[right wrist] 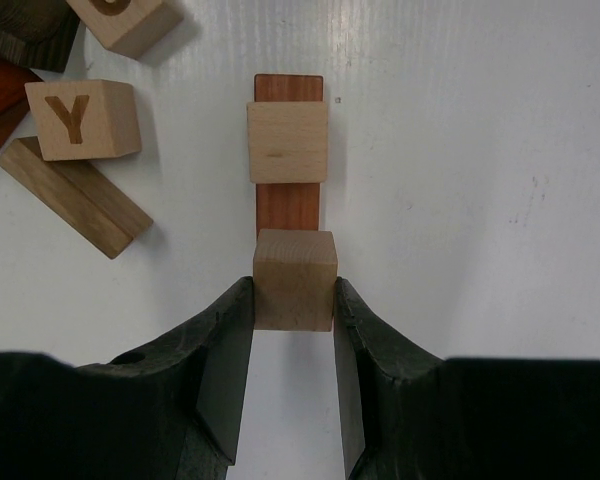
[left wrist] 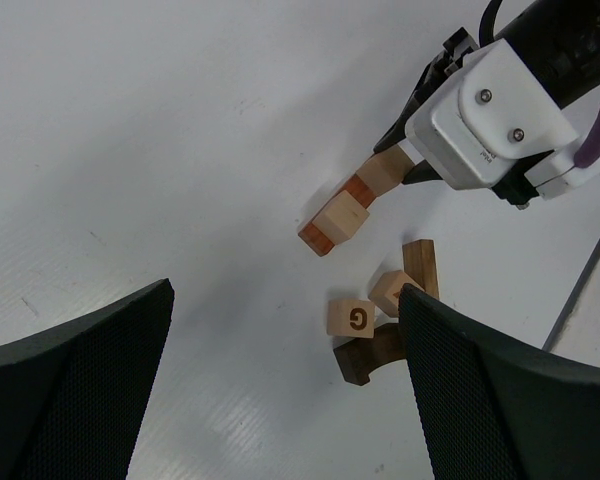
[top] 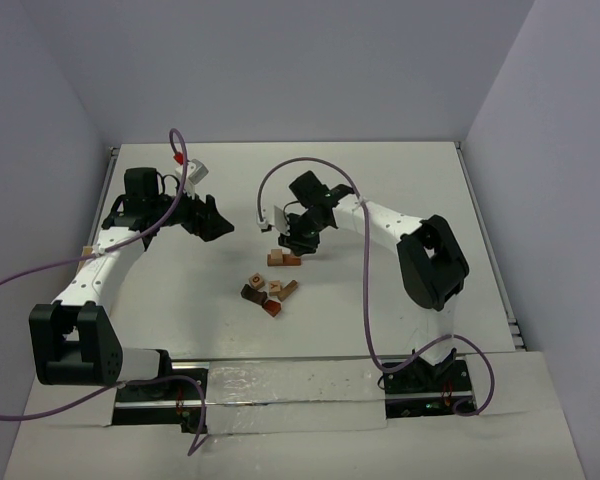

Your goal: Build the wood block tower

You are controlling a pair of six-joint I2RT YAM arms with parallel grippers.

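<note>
Lengthwise, red plank (right wrist: 288, 208) beyond cube (right wrist: 294, 262) in pincer (right wrist: 293, 296)

Y cube (right wrist: 83, 120): dark letter "Y" on upper face
G cube (left wrist: 351, 317): dark letter "G" on one face
Cropped cube (right wrist: 130, 20): mark partial, unreadable

The top view looks down over the whole tabletop (top: 400, 190) from behind. The left wrist view looks across at the blocks (top: 275, 289) from farther off; the right wrist view hangs close above them. All three views share them.
</note>
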